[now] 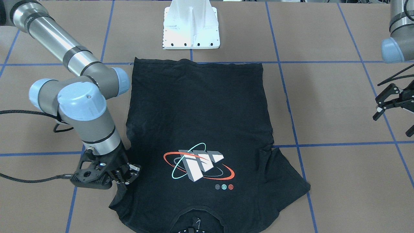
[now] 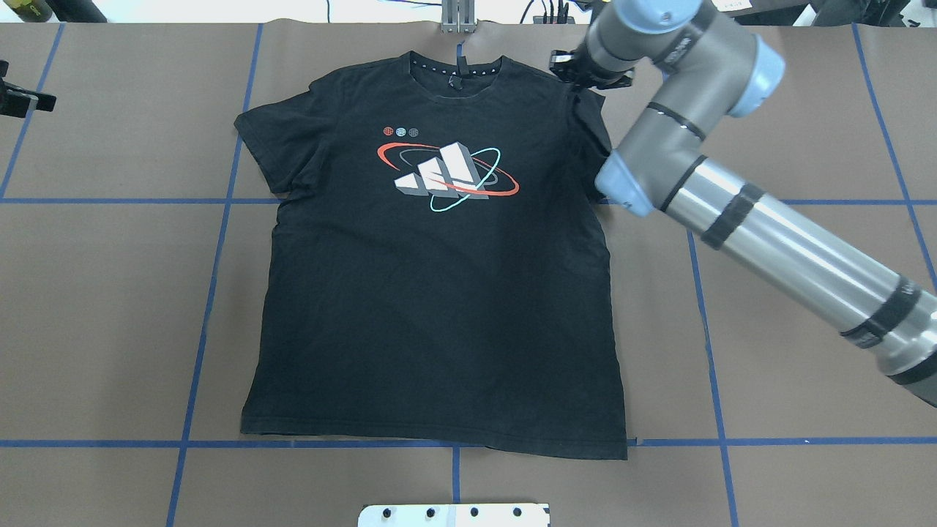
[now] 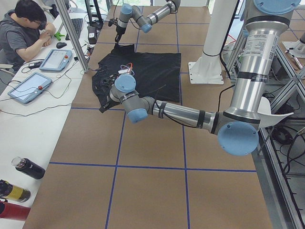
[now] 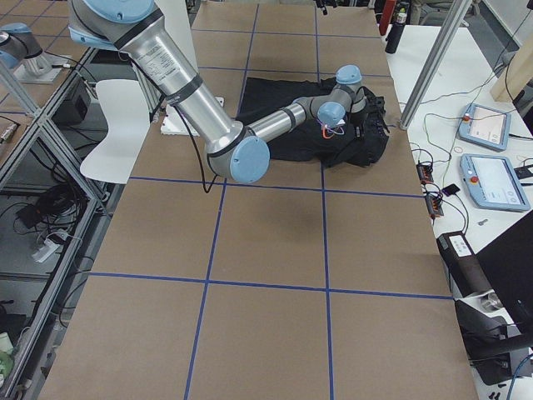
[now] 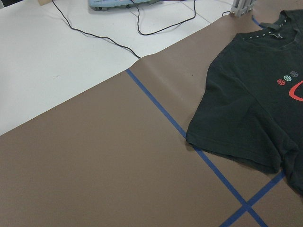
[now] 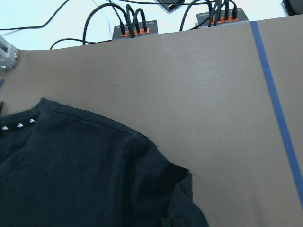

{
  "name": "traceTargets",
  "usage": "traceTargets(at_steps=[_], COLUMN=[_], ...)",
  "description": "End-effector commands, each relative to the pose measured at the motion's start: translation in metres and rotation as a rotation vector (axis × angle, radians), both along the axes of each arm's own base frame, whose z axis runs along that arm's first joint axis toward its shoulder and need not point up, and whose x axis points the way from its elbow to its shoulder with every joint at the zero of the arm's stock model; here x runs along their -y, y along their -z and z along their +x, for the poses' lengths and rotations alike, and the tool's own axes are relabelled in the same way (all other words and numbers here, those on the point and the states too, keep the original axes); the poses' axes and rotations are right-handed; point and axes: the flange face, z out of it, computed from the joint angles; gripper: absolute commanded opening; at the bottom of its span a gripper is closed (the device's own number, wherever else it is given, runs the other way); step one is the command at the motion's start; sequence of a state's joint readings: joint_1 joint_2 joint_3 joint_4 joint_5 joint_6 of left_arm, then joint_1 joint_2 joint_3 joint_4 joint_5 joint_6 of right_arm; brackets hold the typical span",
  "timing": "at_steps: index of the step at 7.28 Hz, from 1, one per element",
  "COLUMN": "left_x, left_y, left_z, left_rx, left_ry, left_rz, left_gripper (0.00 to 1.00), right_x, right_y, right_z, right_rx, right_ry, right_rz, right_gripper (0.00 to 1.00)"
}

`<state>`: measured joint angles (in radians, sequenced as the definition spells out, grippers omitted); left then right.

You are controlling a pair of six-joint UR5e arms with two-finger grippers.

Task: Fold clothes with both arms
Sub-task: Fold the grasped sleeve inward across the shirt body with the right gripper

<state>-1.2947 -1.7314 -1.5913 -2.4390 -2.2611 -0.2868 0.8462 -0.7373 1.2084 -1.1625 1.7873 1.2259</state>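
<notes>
The black T-shirt [image 1: 200,113] lies flat and face up on the brown table, logo up, collar toward the far edge in the overhead view [image 2: 439,307]. My right gripper [image 1: 124,182] is low at the shirt's right shoulder [image 2: 578,73] and looks shut on the bunched right sleeve; the right wrist view shows that shoulder and sleeve [image 6: 71,175] rising toward the camera. My left gripper [image 1: 393,121] is open and empty, hanging off to the shirt's left side [image 2: 18,99]. The left wrist view shows the flat left sleeve [image 5: 246,127].
The white pedestal base [image 1: 191,27] stands by the shirt's hem. Blue tape lines [image 2: 212,278] cross the table. A white side table with tablets and cables [image 3: 33,76] and a seated operator [image 3: 24,28] lie beyond the collar edge. Bottles [image 3: 26,168] stand there too.
</notes>
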Motion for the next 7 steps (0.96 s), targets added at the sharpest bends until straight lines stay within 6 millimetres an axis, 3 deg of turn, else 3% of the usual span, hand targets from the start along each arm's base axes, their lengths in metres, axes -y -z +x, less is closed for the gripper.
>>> traceTargets(at_steps=[1, 4, 5, 6, 7], left_x=[0.001, 0.001, 0.001, 0.001, 0.002], left_y=[0.001, 0.0, -0.001, 0.0, -0.001], left_z=[0.0, 0.0, 0.0, 0.001, 0.002], left_rx=[0.0, 0.0, 0.0, 0.0, 0.001], left_ry=[0.0, 0.0, 0.0, -0.001, -0.003], left_rz=[0.001, 0.0, -0.002, 0.0, -0.003], left_gripper=[1.0, 1.0, 1.0, 1.0, 1.0], right_x=[-0.009, -0.03, -0.032, -0.035, -0.034], right_y=[0.039, 0.042, 0.04, 0.038, 0.041], right_z=[-0.062, -0.114, -0.118, -0.12, -0.118], right_rx=[-0.008, -0.035, -0.039, -0.044, -0.049], right_ry=[-0.102, -0.118, -0.108, -0.101, -0.085], right_rz=[-0.01, -0.014, -0.009, -0.006, 0.008], right_gripper=[0.0, 0.0, 0.24, 0.99, 1.0])
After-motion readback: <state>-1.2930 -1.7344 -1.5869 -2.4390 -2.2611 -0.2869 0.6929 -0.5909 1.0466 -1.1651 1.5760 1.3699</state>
